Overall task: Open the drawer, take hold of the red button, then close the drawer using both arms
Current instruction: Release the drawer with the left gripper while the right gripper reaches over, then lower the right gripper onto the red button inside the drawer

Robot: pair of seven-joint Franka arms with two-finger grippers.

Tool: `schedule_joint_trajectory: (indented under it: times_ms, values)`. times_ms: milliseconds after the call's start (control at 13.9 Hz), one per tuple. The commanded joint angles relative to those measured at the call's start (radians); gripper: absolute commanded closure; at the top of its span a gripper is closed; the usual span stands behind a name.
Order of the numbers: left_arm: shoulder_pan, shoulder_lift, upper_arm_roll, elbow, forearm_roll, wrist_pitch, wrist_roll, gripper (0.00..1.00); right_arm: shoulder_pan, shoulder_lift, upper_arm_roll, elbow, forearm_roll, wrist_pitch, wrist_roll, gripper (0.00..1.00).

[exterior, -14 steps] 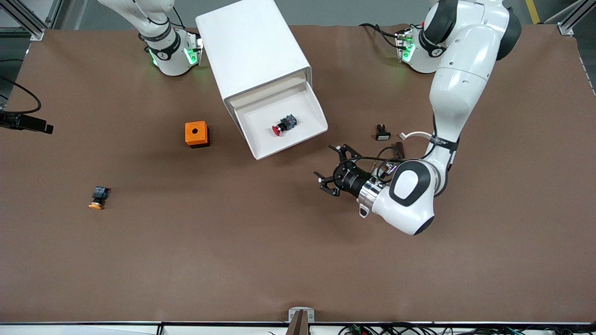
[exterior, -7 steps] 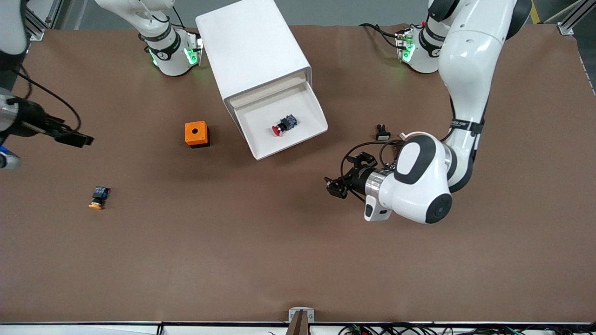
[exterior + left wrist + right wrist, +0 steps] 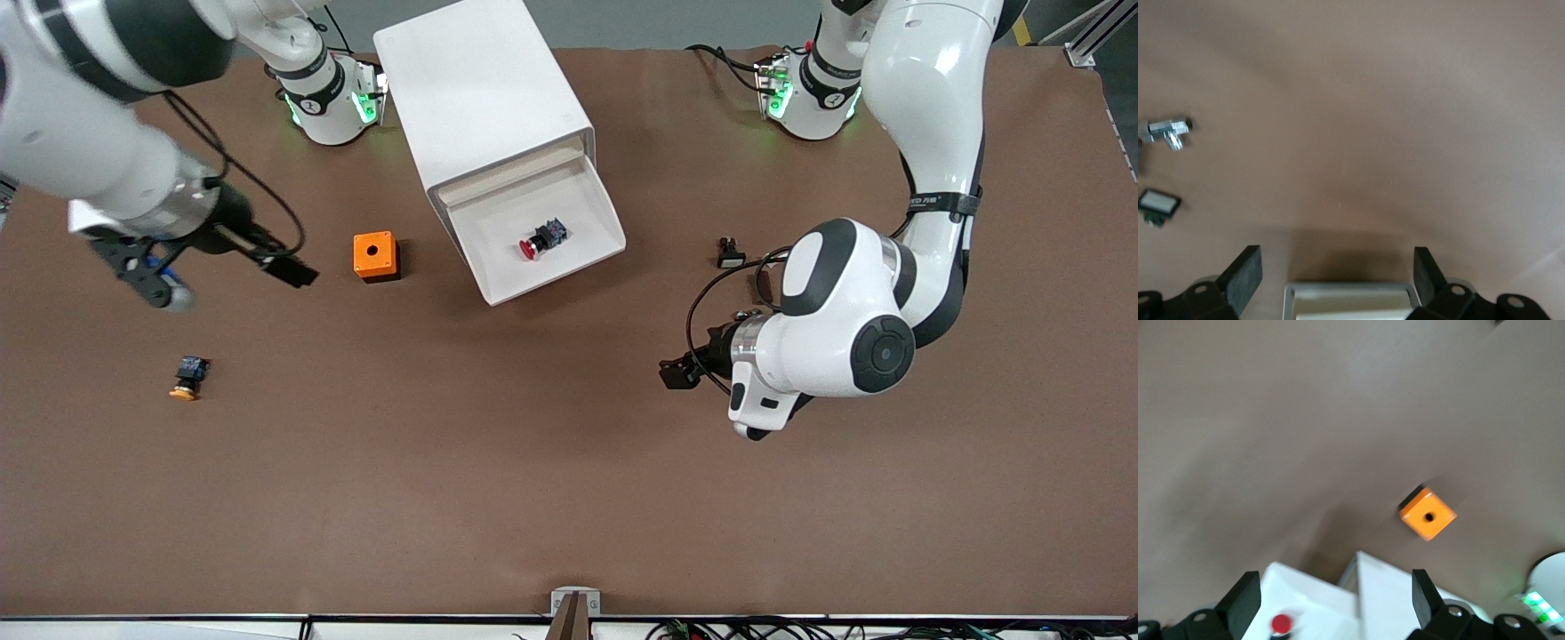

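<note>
Two arms poised, jaws wide and empty: drawer (image 3: 542, 238) open, button (image 3: 543, 238) inside; right gripper (image 3: 289, 269), beside orange box (image 3: 374, 255), must reach it, left gripper (image 3: 676, 373) waiting.

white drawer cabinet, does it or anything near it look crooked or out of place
The white drawer cabinet sits skewed to the brown table's edges, its drawer pulled open with the red-capped push button lying on its side inside. The yellow-capped push button also lies tipped over. Nothing looks damaged or spilled.
</note>
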Motion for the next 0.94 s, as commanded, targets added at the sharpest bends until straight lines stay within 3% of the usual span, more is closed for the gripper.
schedule_joint_trajectory:
  times_ms: [0, 288, 504, 864]
  values:
    - [-0.010, -0.033, -0.005, -0.029, 0.061, 0.037, 0.026, 0.00, 0.146, 0.002, -0.015, -0.040, -0.001, 0.102, 0.219, 0.00]
    - [-0.034, -0.054, -0.003, -0.029, 0.182, 0.046, 0.081, 0.00, 0.307, 0.085, -0.015, -0.060, -0.058, 0.206, 0.419, 0.00]
    - [-0.060, -0.052, -0.005, -0.041, 0.299, 0.118, 0.083, 0.00, 0.372, 0.152, -0.015, -0.060, -0.092, 0.237, 0.481, 0.00]
    - [-0.075, -0.049, -0.012, -0.044, 0.296, 0.175, 0.071, 0.00, 0.438, 0.211, -0.015, -0.060, -0.092, 0.235, 0.504, 0.00]
